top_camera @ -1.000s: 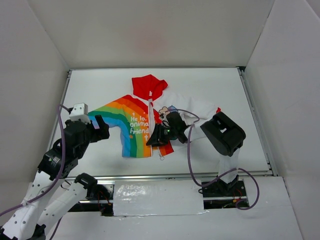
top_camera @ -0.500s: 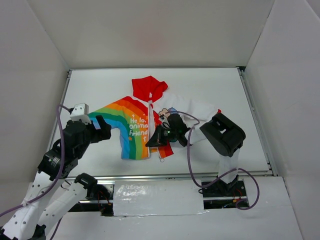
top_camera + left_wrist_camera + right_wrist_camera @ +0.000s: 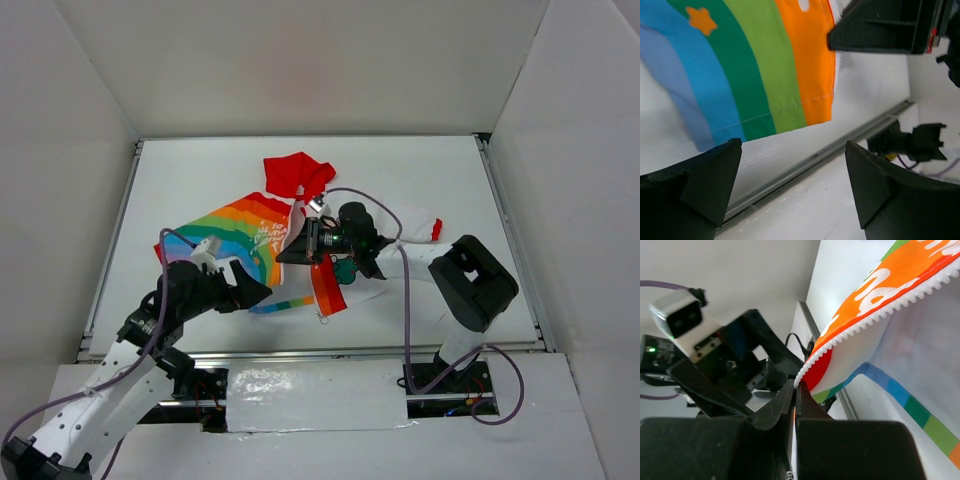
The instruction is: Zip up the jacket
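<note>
The jacket (image 3: 240,230) lies mid-table, red hood (image 3: 297,175) at the far side, rainbow half on the left, white half (image 3: 405,215) under the right arm. My right gripper (image 3: 283,257) is shut on the rainbow half's front edge, right at the white zipper teeth (image 3: 865,322), and holds that edge lifted off the table; in the right wrist view the jaws (image 3: 796,387) pinch the fabric tight. My left gripper (image 3: 255,292) is open just in front of the rainbow hem (image 3: 765,65). Nothing is between its fingers (image 3: 705,175).
The table's near metal rail (image 3: 300,352) runs just below the jacket's hem and shows again as the rail (image 3: 840,145) in the left wrist view. White walls enclose the table on three sides. A purple cable (image 3: 405,300) loops along the right arm.
My right gripper has shut on the zipper edge and lifted it up and to the left. My left arm has swung right, from the sleeve to the front of the rainbow hem.
</note>
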Controlling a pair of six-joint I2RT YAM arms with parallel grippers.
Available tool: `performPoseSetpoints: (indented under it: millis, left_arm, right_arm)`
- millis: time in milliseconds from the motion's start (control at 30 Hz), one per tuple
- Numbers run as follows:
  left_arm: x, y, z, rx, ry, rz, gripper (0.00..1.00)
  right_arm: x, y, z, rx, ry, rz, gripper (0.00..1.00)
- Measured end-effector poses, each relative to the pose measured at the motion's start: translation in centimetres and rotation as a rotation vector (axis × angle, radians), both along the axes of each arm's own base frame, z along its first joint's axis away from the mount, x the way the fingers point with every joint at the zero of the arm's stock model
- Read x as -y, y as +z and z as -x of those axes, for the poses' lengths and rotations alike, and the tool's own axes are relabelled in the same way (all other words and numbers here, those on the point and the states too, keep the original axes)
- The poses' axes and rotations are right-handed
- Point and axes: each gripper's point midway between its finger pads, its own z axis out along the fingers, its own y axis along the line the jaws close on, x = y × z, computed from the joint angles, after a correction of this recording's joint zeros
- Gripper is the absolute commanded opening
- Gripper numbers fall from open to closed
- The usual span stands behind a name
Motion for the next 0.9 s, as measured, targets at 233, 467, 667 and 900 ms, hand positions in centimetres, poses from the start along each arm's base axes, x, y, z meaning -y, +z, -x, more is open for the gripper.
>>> performPoseSetpoints:
  millis: [233,467,667,900]
  left_arm:
    - [2.3,0.6,1.0,0.029,-0.103,0.147,0.91]
    - [3.1,2.1,0.2,0.092,-0.132,0.184,0.77]
    - [3.3,0.5,-0.3,0.032,-0.129,0.157,0.77]
    - [3.3,-0.3,-0.5,0.013,-0.124,0.14,0.68]
  right_arm:
    - [-0.2,0.3,0.7,-0.005,0.038,-0.019,0.0]
    - [-0.2,-1.5,1.8,0.007,0.075,0.044,0.0]
    - [0.1,-2.5,1.9,0.006,0.08,0.084,0.0]
    - [-0.2,-1.8,1.6,0.019,0.083,0.078,0.0]
